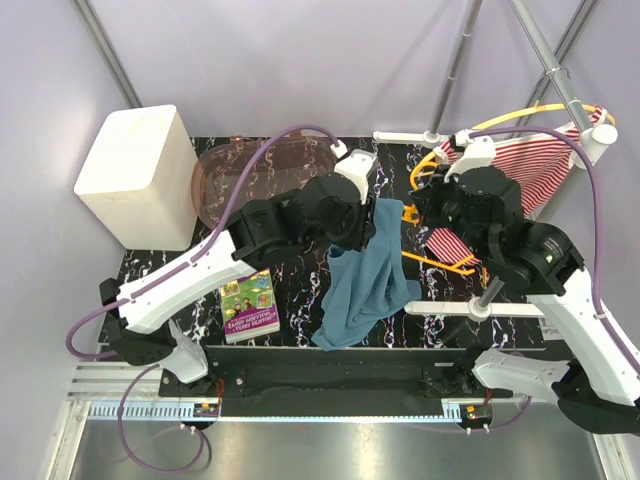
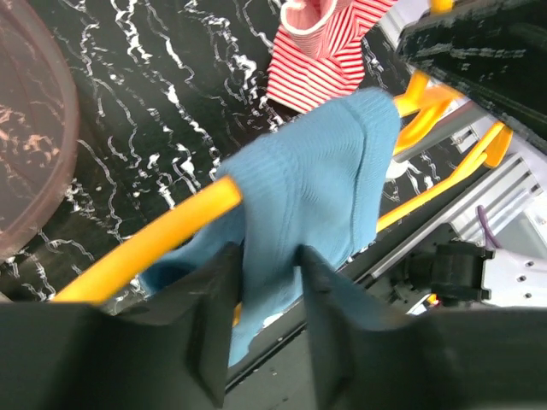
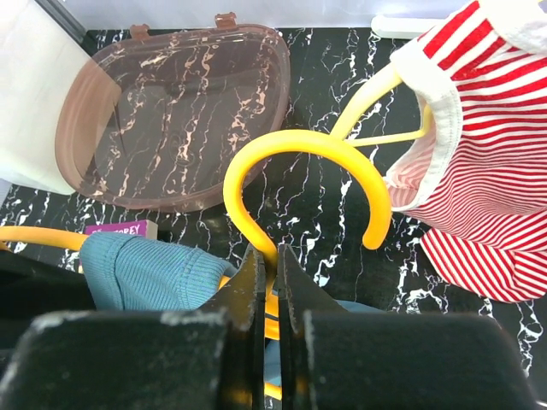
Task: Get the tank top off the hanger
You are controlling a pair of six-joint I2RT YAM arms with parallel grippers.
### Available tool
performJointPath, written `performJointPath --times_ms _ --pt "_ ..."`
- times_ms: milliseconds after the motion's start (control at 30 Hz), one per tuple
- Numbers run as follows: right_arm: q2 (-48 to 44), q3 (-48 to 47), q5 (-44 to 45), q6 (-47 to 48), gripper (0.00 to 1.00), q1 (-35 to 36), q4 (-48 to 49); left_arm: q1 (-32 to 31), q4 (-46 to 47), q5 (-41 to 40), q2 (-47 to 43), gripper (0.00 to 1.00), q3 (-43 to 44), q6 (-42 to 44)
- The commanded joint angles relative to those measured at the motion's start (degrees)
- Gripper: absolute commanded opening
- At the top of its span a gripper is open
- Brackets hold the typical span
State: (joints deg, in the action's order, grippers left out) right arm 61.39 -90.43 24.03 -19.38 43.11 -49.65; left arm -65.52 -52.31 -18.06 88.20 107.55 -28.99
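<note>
The blue tank top (image 1: 357, 280) hangs over one arm of a yellow hanger (image 1: 441, 262) and trails down onto the black marbled table (image 1: 290, 290). My left gripper (image 1: 368, 218) is closing on the top's upper fold. In the left wrist view the blue fabric (image 2: 316, 188) fills the gap between the fingers (image 2: 209, 307), beside the hanger arm (image 2: 145, 243). My right gripper (image 1: 432, 208) is shut on the neck of the hanger's hook (image 3: 299, 149), jaws almost touching; the tank top (image 3: 145, 273) shows at lower left there.
A red-and-white striped garment (image 1: 535, 165) hangs on a second yellow hanger at the back right and also shows in the right wrist view (image 3: 487, 188). A white box (image 1: 140, 175), a pink translucent tray (image 1: 250, 180), a book (image 1: 248, 305) and a white rail (image 1: 470, 308) stand around.
</note>
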Motion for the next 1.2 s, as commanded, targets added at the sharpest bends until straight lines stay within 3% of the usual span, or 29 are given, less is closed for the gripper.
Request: performJointPath --times_ms 0,100,333,467,833,1033,1167 --pt "-1.35 -1.15 0.49 -1.89 0.0 0.22 1.92 -0.14 1.25 1.71 0.92 0.18 4.94 1.13" --pt "-1.71 -0.71 2.07 -2.24 0.0 0.22 1.31 -0.14 1.34 2.42 0.22 0.0 5.04 1.48" --pt "-4.34 2.53 6.73 -3.3 0.0 0.22 -1.68 -0.14 3.79 3.74 -5.84 0.0 3.02 3.76" --pt "-7.41 5.44 6.99 -4.18 0.0 0.22 -1.85 0.04 5.47 0.23 -11.03 0.0 1.53 5.35" --pt "-16.29 7.64 7.26 -4.44 0.0 0.22 -1.16 8.47 5.38 -5.83 -25.35 0.0 -4.89 5.26" --pt "-19.02 6.33 4.2 -2.6 0.0 0.22 2.0 10.06 11.7 -3.92 -25.02 0.0 3.44 13.59" --pt "-19.02 5.44 1.64 -2.07 0.0 0.22 2.45 11.02 16.36 -0.66 -18.52 0.0 16.68 19.14"
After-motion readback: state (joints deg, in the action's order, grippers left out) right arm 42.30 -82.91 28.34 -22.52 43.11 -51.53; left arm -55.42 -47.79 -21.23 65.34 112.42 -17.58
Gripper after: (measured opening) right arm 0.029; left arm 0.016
